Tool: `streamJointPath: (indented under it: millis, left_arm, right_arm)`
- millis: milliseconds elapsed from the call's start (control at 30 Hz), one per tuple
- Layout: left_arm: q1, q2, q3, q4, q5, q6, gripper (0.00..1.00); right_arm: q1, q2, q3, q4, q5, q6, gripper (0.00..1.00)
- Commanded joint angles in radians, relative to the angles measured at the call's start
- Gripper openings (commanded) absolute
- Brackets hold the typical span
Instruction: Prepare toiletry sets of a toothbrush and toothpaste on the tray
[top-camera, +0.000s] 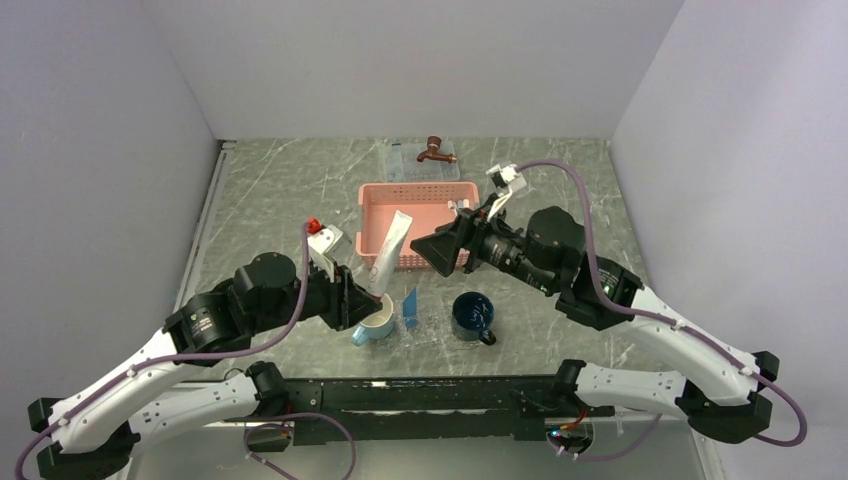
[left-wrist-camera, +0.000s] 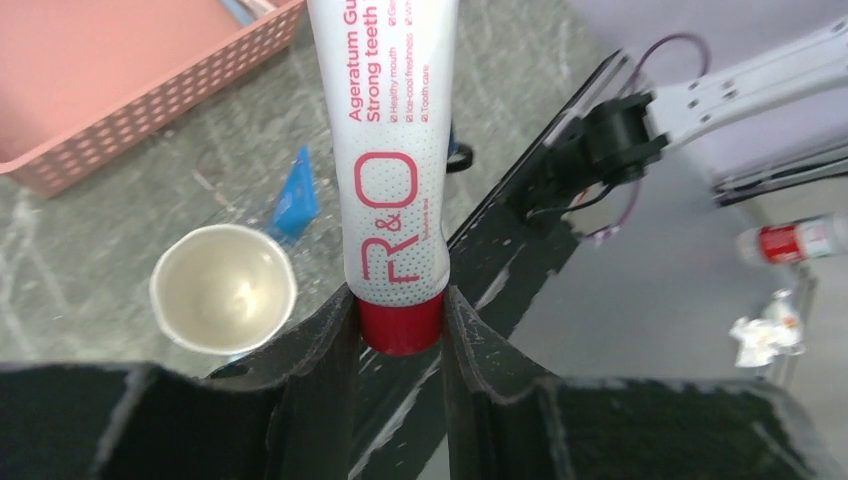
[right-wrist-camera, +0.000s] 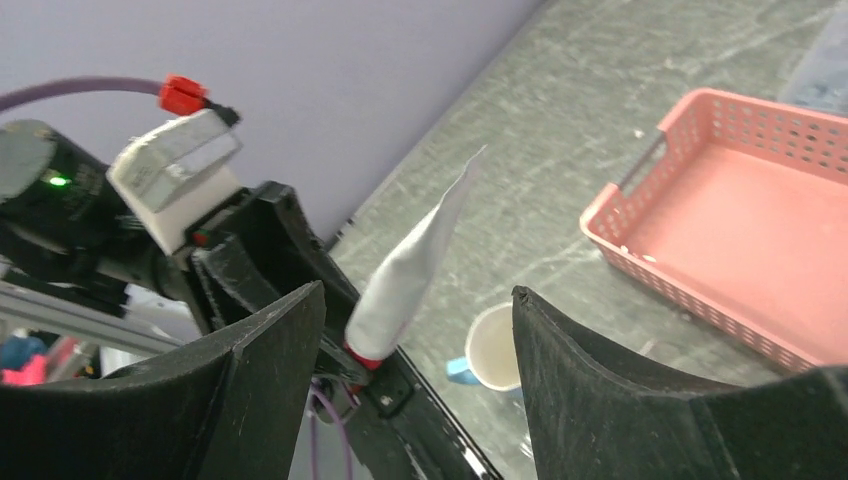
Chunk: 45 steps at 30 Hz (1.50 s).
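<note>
My left gripper (top-camera: 366, 293) (left-wrist-camera: 400, 305) is shut on the red cap of a white toothpaste (top-camera: 392, 245) (left-wrist-camera: 385, 150) tube with red lettering. It holds the tube tilted up over the pink basket's front edge. A small light-blue toothpaste (top-camera: 410, 308) (left-wrist-camera: 296, 190) lies on the table, on what looks like the faint clear tray (top-camera: 432, 332). My right gripper (top-camera: 428, 250) (right-wrist-camera: 415, 330) is open and empty, just right of the held tube (right-wrist-camera: 410, 265) and facing it. I cannot make out a toothbrush.
A pink lattice basket (top-camera: 372, 205) (left-wrist-camera: 150, 115) (right-wrist-camera: 640, 255) sits mid-table. A light-blue cup (top-camera: 376, 328) (left-wrist-camera: 222, 290) (right-wrist-camera: 495, 350) stands below the left gripper and a dark blue mug (top-camera: 472, 315) to its right. A larger clear tray (top-camera: 405, 165) with a brown object (top-camera: 435, 150) is at the back.
</note>
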Motion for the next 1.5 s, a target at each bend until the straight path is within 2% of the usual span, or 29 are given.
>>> streamJointPath:
  millis: [0, 100, 267, 400, 567, 1000, 1467]
  left_arm:
    - [-0.001, 0.005, 0.074, -0.12, -0.037, 0.146, 0.0]
    - [-0.001, 0.02, 0.093, -0.184, -0.04, 0.186, 0.0]
    - [-0.001, 0.037, 0.111, -0.243, 0.013, 0.232, 0.0]
    - [0.0, 0.054, 0.122, -0.29, 0.043, 0.259, 0.0]
    - [-0.001, 0.066, 0.152, -0.35, 0.029, 0.29, 0.0]
    - [-0.002, 0.113, 0.194, -0.436, -0.074, 0.364, 0.0]
    - [-0.017, 0.088, 0.193, -0.432, -0.165, 0.381, 0.0]
  right_arm:
    - [-0.04, 0.044, 0.117, -0.169, -0.053, -0.068, 0.71]
    - [-0.114, 0.073, 0.164, -0.212, -0.149, -0.043, 0.71]
    - [-0.299, 0.137, 0.202, -0.262, -0.412, 0.023, 0.69]
    - [-0.329, 0.206, 0.216, -0.254, -0.578, 0.048, 0.68]
    - [-0.333, 0.25, 0.154, -0.2, -0.708, 0.091, 0.68]
    - [-0.336, 0.33, 0.037, -0.079, -0.886, 0.197, 0.67]
    - [-0.336, 0.424, 0.022, 0.04, -0.888, 0.312, 0.63]
